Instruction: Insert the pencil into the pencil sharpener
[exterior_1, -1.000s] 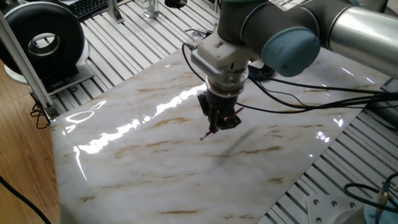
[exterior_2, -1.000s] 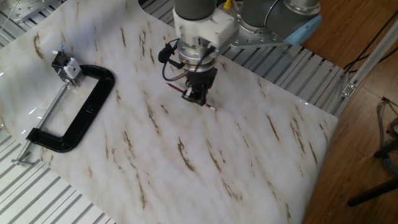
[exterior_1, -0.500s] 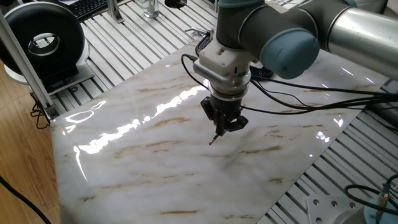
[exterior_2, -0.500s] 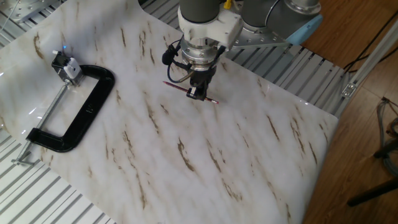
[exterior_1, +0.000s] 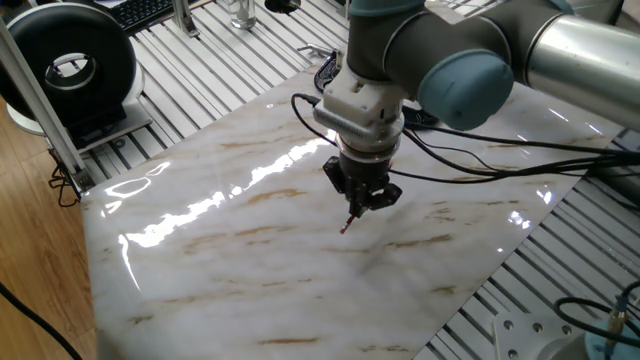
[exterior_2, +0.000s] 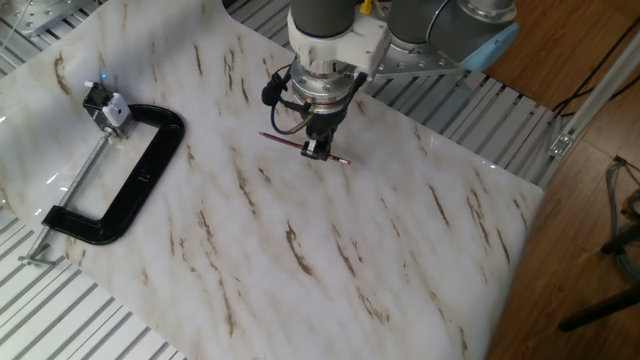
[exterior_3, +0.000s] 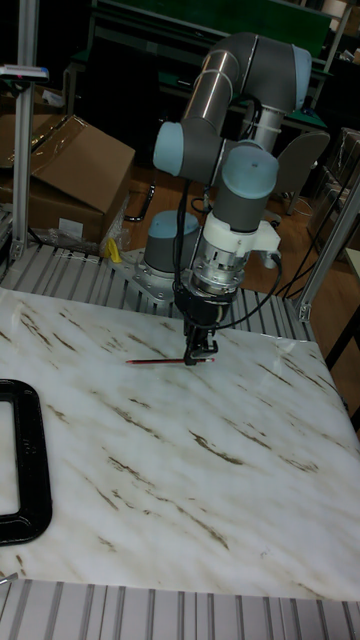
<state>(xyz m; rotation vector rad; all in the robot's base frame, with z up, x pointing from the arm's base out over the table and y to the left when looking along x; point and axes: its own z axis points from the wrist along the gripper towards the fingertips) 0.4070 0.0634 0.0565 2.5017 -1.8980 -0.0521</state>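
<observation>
My gripper (exterior_2: 316, 151) is shut on the pencil (exterior_2: 280, 140), a thin dark red stick held about level just over the marble board (exterior_2: 400, 260). The tall fixed view shows the pencil (exterior_3: 155, 360) sticking out to the left of the gripper (exterior_3: 200, 352). In one fixed view only its short end (exterior_1: 346, 225) shows below the gripper (exterior_1: 363, 200). The pencil sharpener (exterior_2: 106, 108), a small grey and black block, is held in a black C-clamp (exterior_2: 130, 185) at the board's far left, well away from the gripper.
A black round device (exterior_1: 75, 65) stands beyond the board's left corner. Black cables (exterior_1: 490, 150) trail from the arm across the board's right side. Slatted metal table (exterior_2: 90, 320) surrounds the board. A cardboard box (exterior_3: 70, 165) lies behind the table.
The gripper has shifted a little with the pencil and turned it slightly, mostly in the first half second. The clamp and sharpener have not moved.
</observation>
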